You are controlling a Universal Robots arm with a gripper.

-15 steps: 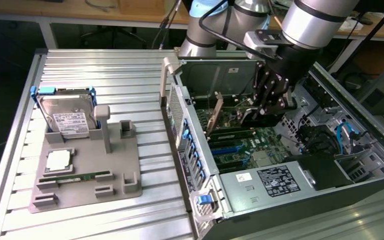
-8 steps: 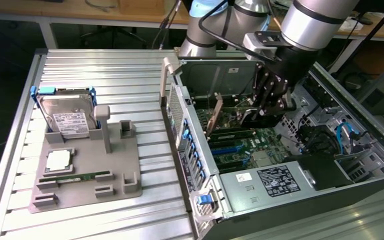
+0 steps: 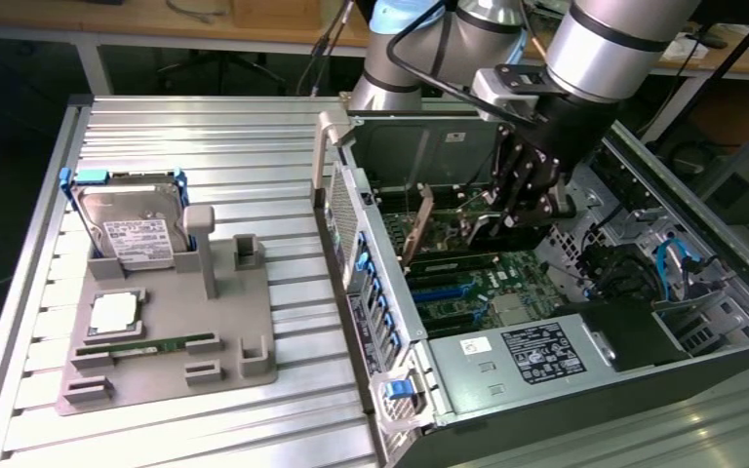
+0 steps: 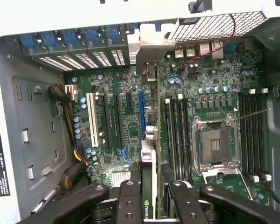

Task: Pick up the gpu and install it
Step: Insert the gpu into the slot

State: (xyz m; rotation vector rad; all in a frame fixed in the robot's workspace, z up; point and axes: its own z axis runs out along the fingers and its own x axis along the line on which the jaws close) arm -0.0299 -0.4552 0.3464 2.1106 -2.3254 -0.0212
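Claw clamped on gpu, inside the open case.

Gpu held edge-on between the fingers, long axis running straight away from the claw, just above the motherboard, alongside the blue slot. Beyond: case rear wall with blue latches. Outside the case, a slatted metal table with a parts tray.

Bright artificial light; soft shadows
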